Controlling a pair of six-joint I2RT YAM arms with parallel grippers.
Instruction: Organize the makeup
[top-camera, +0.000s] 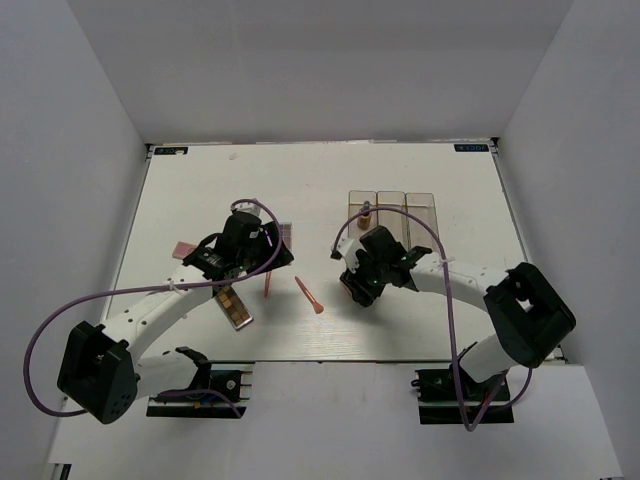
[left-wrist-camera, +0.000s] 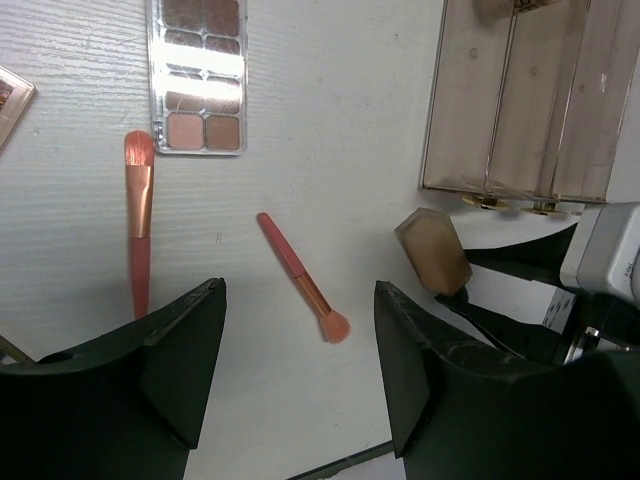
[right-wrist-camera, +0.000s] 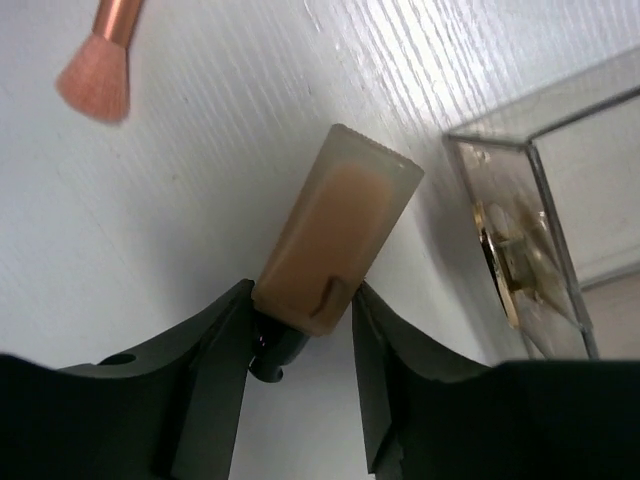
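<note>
My right gripper (right-wrist-camera: 300, 320) is shut on a tan bottle (right-wrist-camera: 340, 240), gripping it at its dark-capped end, tilted close over the table. The bottle also shows in the left wrist view (left-wrist-camera: 432, 250). In the top view the right gripper (top-camera: 358, 288) sits just in front of the clear boxes (top-camera: 392, 212). A second tan bottle (top-camera: 366, 212) stands in the leftmost box. My left gripper (left-wrist-camera: 300, 370) is open and empty, held above two salmon-pink brushes (left-wrist-camera: 138, 230) (left-wrist-camera: 300, 278). A brown palette (left-wrist-camera: 195, 75) lies beyond them.
Another brown palette (top-camera: 236, 306) lies by the left forearm, and a pinkish one (top-camera: 185, 248) lies at the far left. The gold-fronted box (right-wrist-camera: 520, 250) stands just beyond the held bottle. A brush tip (right-wrist-camera: 95, 85) lies to its left.
</note>
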